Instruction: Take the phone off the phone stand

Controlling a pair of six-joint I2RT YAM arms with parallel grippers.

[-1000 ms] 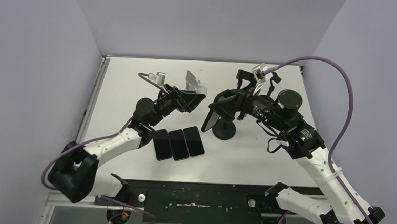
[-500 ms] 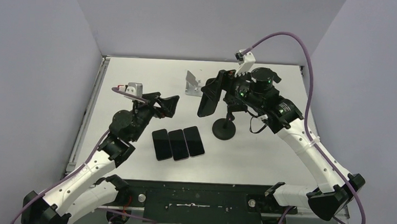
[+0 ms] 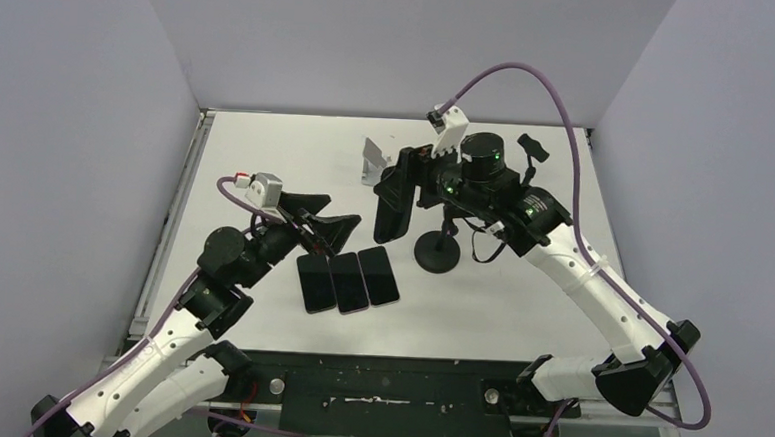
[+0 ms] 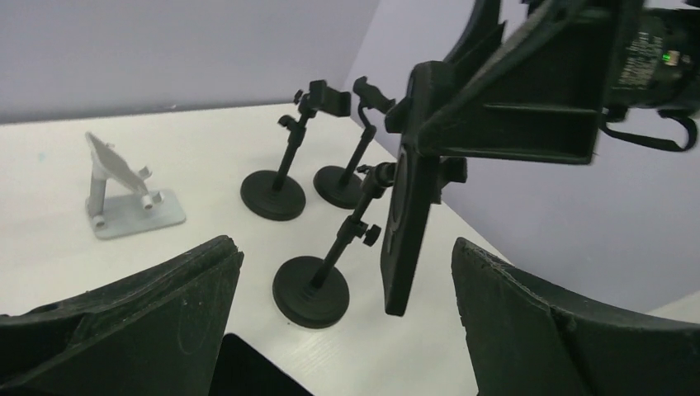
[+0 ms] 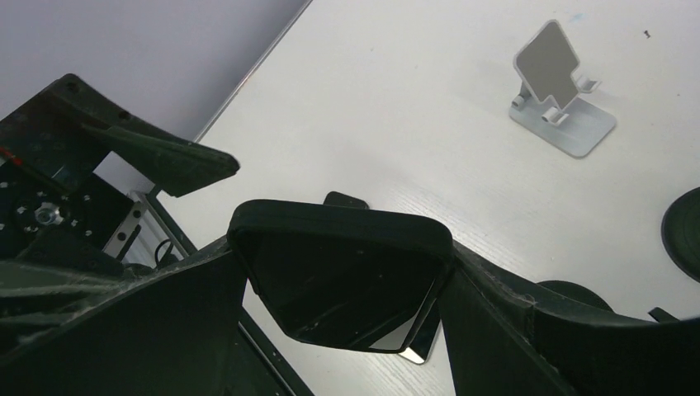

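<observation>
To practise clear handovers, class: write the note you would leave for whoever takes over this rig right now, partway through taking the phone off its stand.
The right hand is shut on the phone, holding it on edge in the air, left of the stand.
The left hand is open and holds nothing, near the three phones lying flat on the table.
Done: the phone looks clear of the stand.
Left: probably set it down on the table and let go.

Noted glossy glass on phone [image 5: 342, 285]; matt black finish on phone stand [image 4: 312, 289]; dull silver metal on small stand [image 4: 124, 194]; smooth white table [image 3: 267, 152].
</observation>
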